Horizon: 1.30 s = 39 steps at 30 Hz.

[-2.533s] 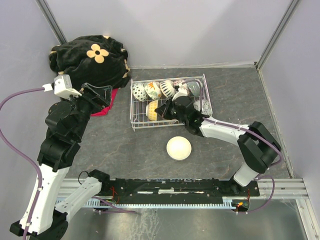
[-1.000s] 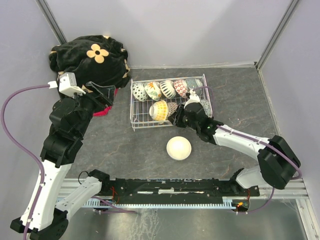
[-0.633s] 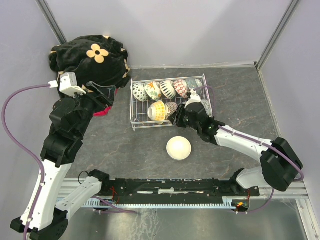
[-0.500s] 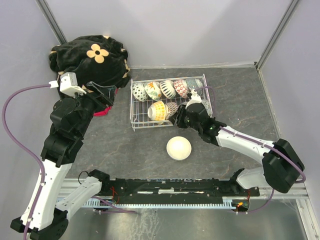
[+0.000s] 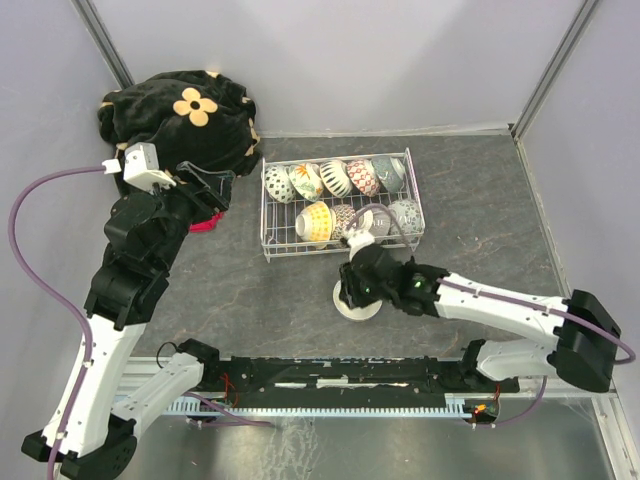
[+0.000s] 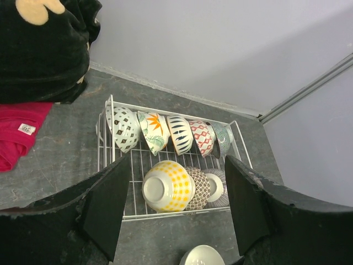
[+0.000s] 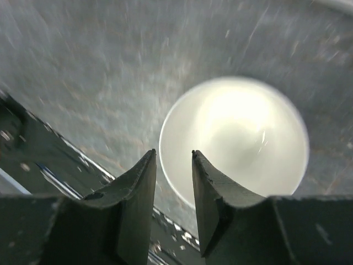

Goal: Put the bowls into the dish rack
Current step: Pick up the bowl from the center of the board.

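The right pincer [image 5: 352, 290] has been drawn back from the front edge of the dish rack [image 5: 265, 220], where it was seen a second ago, and is now held over the white bowl [image 7: 242, 138], which is found on the table [image 5: 240, 290] just in front of the rack, in the same spot as before. In the right wrist view the jaws are seen a little apart, with the bowl's near rim showing in the narrow gap between them; nothing is clenched, and whether the rim is touched cannot be told, since the view is blurred. With the arm moved away, the front row of the rack is uncovered: a yellow bowl [image 5: 316, 220] is seen on its side, with three more patterned bowls lined up to its right. Behind them a back row of five bowls [image 5: 335, 178] is stood on edge along the far wall of the rack, unchanged. The left pincer [image 6: 177, 165] is held high beyond the rack's left side, much where it was, its jaws spread wide with nothing between them. A black blanket [image 5: 180, 120] is heaped in the far left corner.
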Motion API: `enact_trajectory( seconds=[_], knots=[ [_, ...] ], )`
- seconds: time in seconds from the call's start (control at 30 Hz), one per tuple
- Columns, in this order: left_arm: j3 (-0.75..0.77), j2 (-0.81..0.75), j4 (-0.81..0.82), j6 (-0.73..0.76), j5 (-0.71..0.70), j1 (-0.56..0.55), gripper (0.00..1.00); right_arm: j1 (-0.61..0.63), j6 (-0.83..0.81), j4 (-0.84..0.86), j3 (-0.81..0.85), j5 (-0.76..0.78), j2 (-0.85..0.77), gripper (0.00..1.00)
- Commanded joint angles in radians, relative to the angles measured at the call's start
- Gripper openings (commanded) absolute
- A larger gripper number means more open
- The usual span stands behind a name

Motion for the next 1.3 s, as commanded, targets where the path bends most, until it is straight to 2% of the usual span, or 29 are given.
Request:
enact_trajectory(
  seconds=[0.0, 0.13, 0.4, 0.43, 0.63, 0.67, 1.0, 1.17, 1.27],
  knots=[
    [0.016, 0.001, 0.033, 0.024, 0.009, 0.006, 0.76, 0.131, -0.059, -0.189, 0.064, 0.136, 0.061, 0.4],
    [0.017, 0.0, 0.032, 0.022, 0.011, 0.006, 0.76, 0.193, -0.066, -0.228, 0.107, 0.2, 0.135, 0.4],
    [0.027, -0.004, 0.018, 0.025, 0.006, 0.006, 0.76, 0.244, -0.079, -0.208, 0.163, 0.206, 0.282, 0.38],
    [0.028, -0.005, 0.016, 0.026, 0.005, 0.007, 0.76, 0.246, -0.077, -0.206, 0.164, 0.207, 0.287, 0.35],
    [0.023, -0.006, 0.019, 0.025, 0.005, 0.006, 0.76, 0.251, -0.072, -0.207, 0.175, 0.234, 0.268, 0.03],
    [0.023, -0.006, 0.019, 0.025, 0.005, 0.007, 0.76, 0.252, -0.072, -0.208, 0.18, 0.239, 0.257, 0.02],
    [0.023, -0.005, 0.019, 0.03, 0.001, 0.006, 0.76, 0.235, -0.134, -0.195, 0.325, 0.207, 0.117, 0.01],
    [0.018, -0.003, 0.021, 0.03, -0.002, 0.006, 0.76, 0.099, -0.115, -0.076, 0.461, 0.003, 0.097, 0.01],
    [0.022, -0.003, 0.015, 0.034, -0.006, 0.007, 0.76, 0.017, -0.073, 0.064, 0.515, -0.117, 0.129, 0.01]
  ],
)
